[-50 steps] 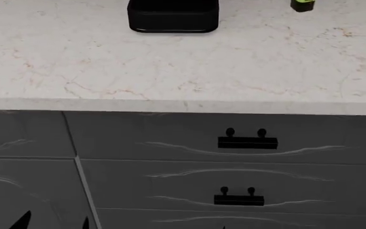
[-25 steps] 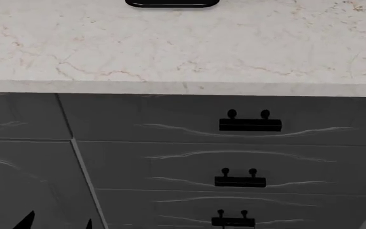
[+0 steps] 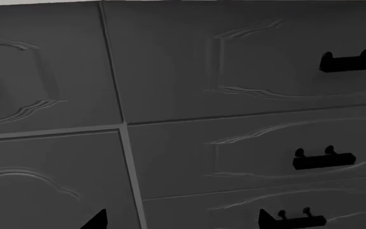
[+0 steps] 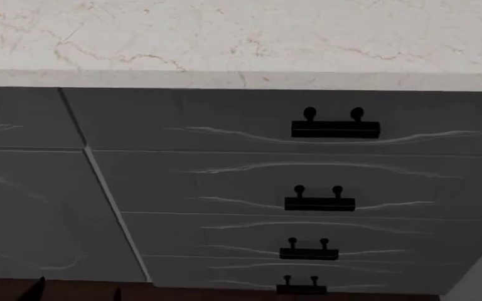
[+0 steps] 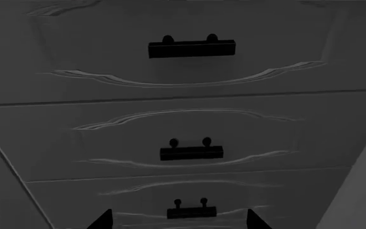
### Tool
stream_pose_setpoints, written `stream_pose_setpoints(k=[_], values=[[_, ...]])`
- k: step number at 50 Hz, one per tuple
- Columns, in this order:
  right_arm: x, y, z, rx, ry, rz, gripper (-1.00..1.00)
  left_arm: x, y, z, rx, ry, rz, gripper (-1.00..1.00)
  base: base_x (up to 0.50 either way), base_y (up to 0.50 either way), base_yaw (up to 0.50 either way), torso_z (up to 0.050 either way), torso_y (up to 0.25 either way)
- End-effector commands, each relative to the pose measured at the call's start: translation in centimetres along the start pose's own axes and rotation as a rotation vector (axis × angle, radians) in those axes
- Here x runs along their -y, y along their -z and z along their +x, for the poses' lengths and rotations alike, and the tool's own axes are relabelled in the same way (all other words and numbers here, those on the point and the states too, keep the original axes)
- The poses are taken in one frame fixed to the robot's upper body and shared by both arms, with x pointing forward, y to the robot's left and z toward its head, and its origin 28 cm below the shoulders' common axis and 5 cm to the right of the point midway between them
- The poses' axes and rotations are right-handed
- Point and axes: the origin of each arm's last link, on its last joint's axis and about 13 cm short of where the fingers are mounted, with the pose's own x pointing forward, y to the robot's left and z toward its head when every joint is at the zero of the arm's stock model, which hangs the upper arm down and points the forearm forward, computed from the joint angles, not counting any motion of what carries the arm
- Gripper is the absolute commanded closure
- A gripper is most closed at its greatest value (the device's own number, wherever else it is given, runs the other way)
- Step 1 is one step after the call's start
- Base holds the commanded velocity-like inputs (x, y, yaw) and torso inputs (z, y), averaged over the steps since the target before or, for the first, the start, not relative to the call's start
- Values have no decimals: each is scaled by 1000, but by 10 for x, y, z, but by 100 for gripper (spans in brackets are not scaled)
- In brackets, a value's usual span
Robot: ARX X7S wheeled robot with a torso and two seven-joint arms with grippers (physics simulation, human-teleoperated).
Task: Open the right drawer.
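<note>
Right pincer (image 5: 179,220): tips spread wide, empty, low before the drawer stack.
Left pincer (image 4: 78,290): barely in view; open or closed, can't tell.
Right drawer (image 4: 224,119): shut, just under worktop (image 4: 224,37) front edge.
Risk: catching a lower handle (look-alikes below) instead of top bar handle (image 4: 335,130), so wrong drawer opens.

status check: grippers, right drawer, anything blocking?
Only the fingers' black tips in view, holding nothing; open or shut unclear. Right drawer shut, bar handle untouched. Nothing in the way.

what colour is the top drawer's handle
Black; the handle shows best in the head view, on the dark-grey drawer.
</note>
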Motion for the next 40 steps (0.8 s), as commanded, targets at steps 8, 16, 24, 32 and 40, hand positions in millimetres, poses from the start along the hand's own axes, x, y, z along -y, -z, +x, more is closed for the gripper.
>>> stream_pose_setpoints(k=[8, 16, 24, 32, 40], values=[[0, 1, 0, -4, 1, 1, -100, 1, -1, 0, 7, 19, -56, -100, 0, 0, 0, 0, -119], [1, 0, 0, -3, 4, 2, -100, -1, -2, 2, -21, -24, -57, -100, 0, 0, 0, 0, 0], [1, 0, 0, 2, 7, 7, -100, 0, -1, 3, -53, -39, -34, -100, 0, 0, 0, 0, 0], [1, -1, 0, 12, 0, 5, -100, -1, -1, 2, -34, -25, -62, -100, 0, 0, 0, 0, 0], [0, -1, 0, 11, -8, 1, -100, -1, -2, 2, -31, -27, -59, -100, 38, 0, 0, 0, 0]])
